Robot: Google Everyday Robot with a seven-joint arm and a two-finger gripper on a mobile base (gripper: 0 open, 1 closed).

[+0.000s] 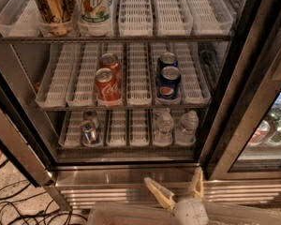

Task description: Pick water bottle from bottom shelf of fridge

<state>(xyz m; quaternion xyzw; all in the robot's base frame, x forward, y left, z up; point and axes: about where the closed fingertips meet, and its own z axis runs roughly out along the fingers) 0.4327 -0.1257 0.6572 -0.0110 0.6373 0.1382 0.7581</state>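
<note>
Two small clear water bottles stand side by side at the right of the bottom shelf (126, 146) of the open fridge (131, 177): one (164, 127) on the left, the other (187, 125) on the right. My gripper (176, 188) is low in front of the fridge's steel base, below the bottles and outside the cabinet. Its two tan fingers are spread apart and empty, pointing up toward the bottom shelf.
Two small blue-and-silver cans (89, 128) sit at the bottom shelf's left. The middle rack holds red cola cans (107, 83) and blue cola cans (168, 80). The top rack holds a gold can (51, 6) and a green-white can (95, 3). The glass door (257, 125) stands right. Cables (14, 205) lie on the floor at left.
</note>
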